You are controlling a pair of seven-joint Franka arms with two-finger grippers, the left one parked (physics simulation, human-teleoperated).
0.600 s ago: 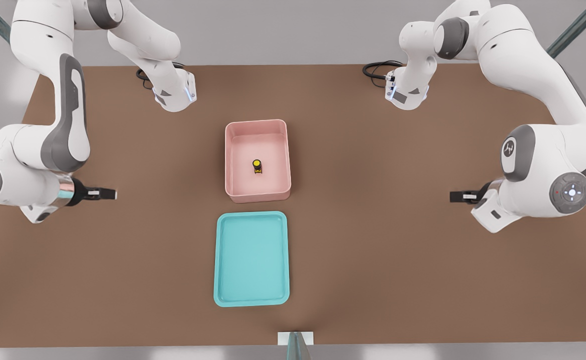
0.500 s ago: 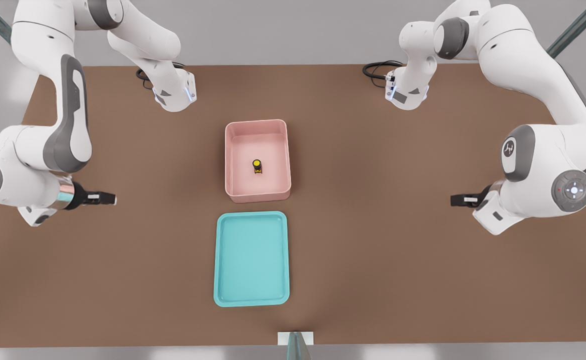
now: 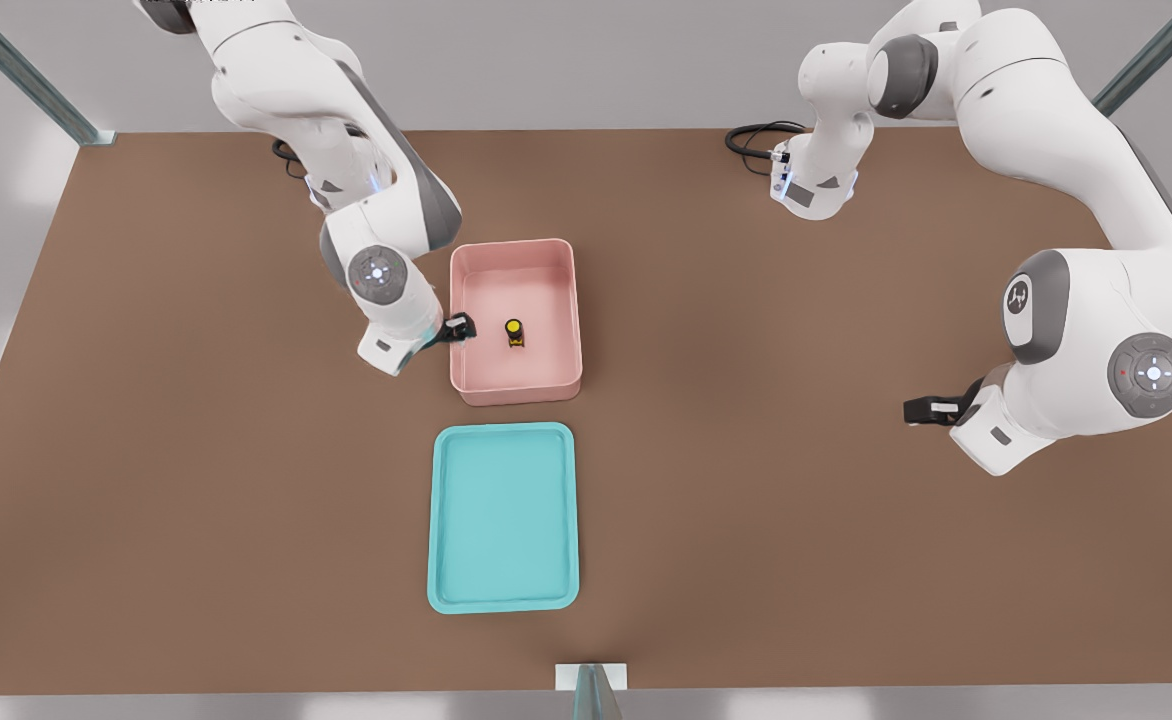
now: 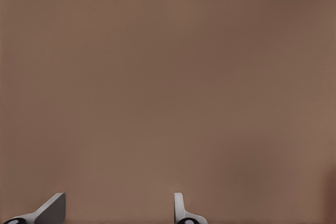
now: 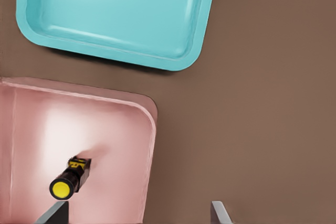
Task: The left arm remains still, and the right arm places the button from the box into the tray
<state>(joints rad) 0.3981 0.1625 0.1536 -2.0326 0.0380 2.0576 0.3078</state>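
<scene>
My black two-finger gripper (image 3: 459,327) hung with jaws spread over the pink plastic box's (image 3: 466,385) rim, beside the yellow-capped button (image 3: 514,333).

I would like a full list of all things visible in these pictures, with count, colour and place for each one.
button: one, yellow cap on black body, inside the box, near its middle.
box: one, pink, centre of the table.
tray: one, teal, just in front of the box, apart from it.
table: one, brown, under everything.
cables: black, at the table's far edge by the arm bases.
grippers: two, black, one at the box wall on the front view's left, beside the button, fingers open, the other at the right over the bare table.
</scene>
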